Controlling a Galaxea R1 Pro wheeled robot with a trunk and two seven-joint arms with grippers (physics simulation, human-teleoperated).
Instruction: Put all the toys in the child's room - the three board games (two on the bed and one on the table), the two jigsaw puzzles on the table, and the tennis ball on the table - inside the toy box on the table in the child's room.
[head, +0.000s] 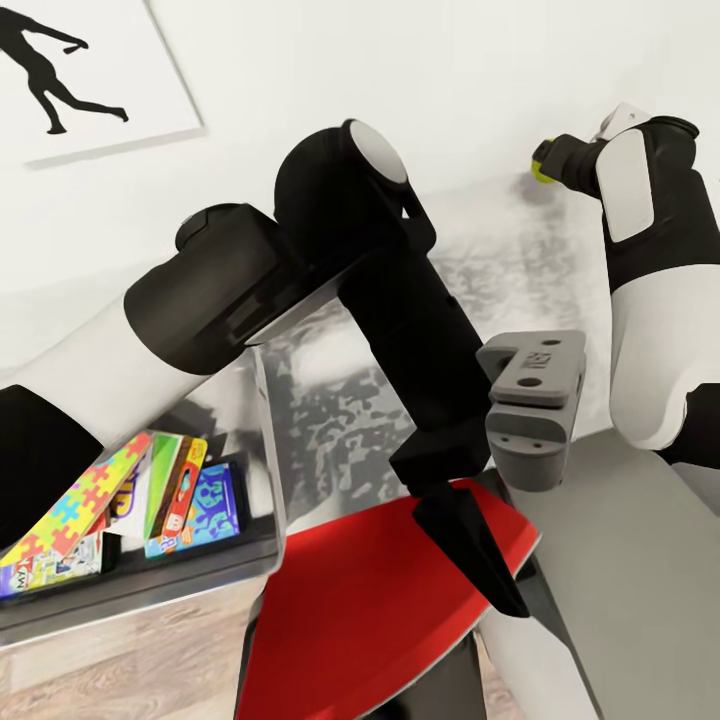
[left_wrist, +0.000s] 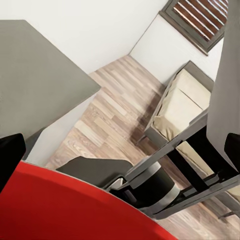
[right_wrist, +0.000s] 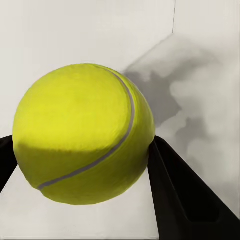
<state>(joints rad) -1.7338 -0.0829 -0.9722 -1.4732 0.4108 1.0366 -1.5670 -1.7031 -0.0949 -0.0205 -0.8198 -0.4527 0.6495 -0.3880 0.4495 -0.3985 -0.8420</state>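
Two arms of mine cross the head view. Nearest is my left arm, black and white, sweeping in from the lower left, with my left gripper (head: 470, 555) pointing down over a red chair seat (head: 350, 620). Whether its fingers are apart or together I cannot tell; one dark finger (head: 480, 560) shows in the head view, and dark tips show at opposite edges of the left wrist view. Wood floor (left_wrist: 115, 107) lies past the seat's curved rim, with open planks running toward the bed (left_wrist: 182, 102) (beige mattress, dark frame) against the far wall.

Just left of the seat, under my left forearm, the toy box (head: 268, 440) shows its pale upright side wall. Inside it, on edge and leaning, are a jigsaw puzzle (head: 75, 505) and beside it the board games (head: 185, 495), the blue one nearest the wall. There is little spare room between them.

Beyond is the table (head: 640, 560), whose grey top runs to the wall with my arms' shadows over it. A grey camera bracket (head: 535, 400) on my left wrist hangs above the table's near edge.

Farthest, at upper right, my right gripper (head: 548, 160) is raised close to the white wall and closed on the tennis ball (right_wrist: 82, 132). In the right wrist view a black finger (right_wrist: 185, 195) presses each side of the ball, with bare wall and a corner seam behind it. The ball is well above the table and well to the right of the toy box.
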